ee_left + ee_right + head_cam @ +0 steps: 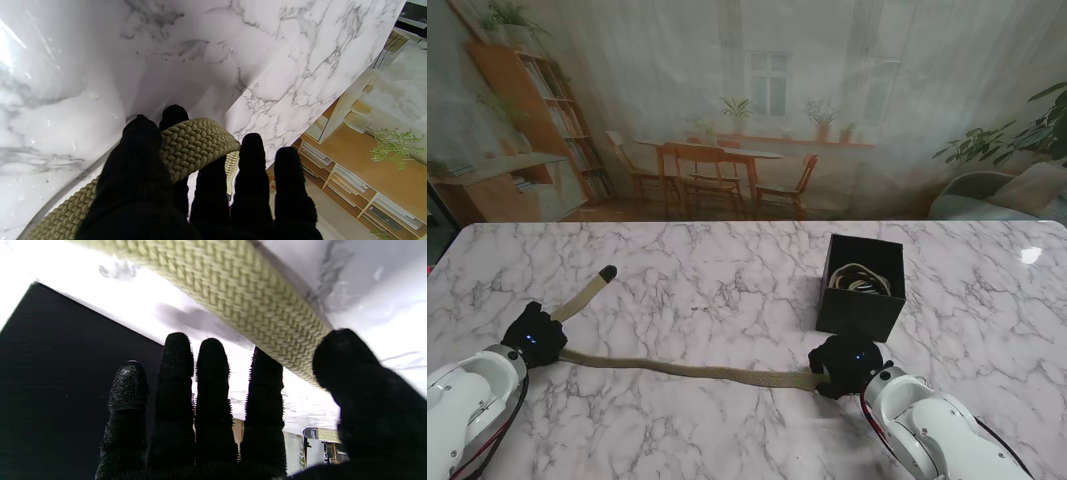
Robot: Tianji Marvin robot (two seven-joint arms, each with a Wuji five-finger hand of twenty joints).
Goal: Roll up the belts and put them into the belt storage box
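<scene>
A beige woven belt (687, 370) lies stretched across the marble table between my two black-gloved hands. My left hand (534, 335) is part open around it near its left part; past the hand the belt bends away from me to a dark tip (607, 272). In the left wrist view the belt (196, 140) folds over between thumb and fingers (252, 156). My right hand (847, 362) is part open around the belt's other end, and in the right wrist view the belt (240, 290) runs between thumb and index finger. Just beyond that hand stands the black storage box (859, 312), with a coiled belt (862, 278) inside.
The box's dark wall (66, 356) stands close beside my right fingers. The marble table (727, 280) runs well to the left and far side. Its far edge meets a printed room backdrop.
</scene>
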